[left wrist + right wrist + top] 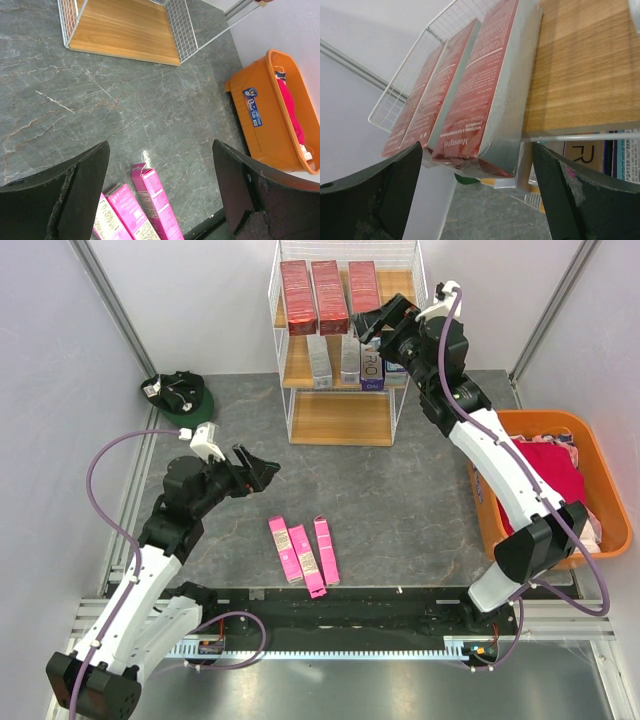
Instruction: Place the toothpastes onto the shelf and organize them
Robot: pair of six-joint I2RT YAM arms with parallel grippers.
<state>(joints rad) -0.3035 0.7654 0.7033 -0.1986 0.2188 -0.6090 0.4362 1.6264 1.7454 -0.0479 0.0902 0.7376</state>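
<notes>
Three slim pink cardboard boxes on veined grey tabletop

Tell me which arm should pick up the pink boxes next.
Left. The left gripper hangs open close to the three pink boxes. The right gripper is far off, up at the shelf's top board by the red boxes.

Three toothpastes lie on the table before the shelf, tub at right.
</notes>
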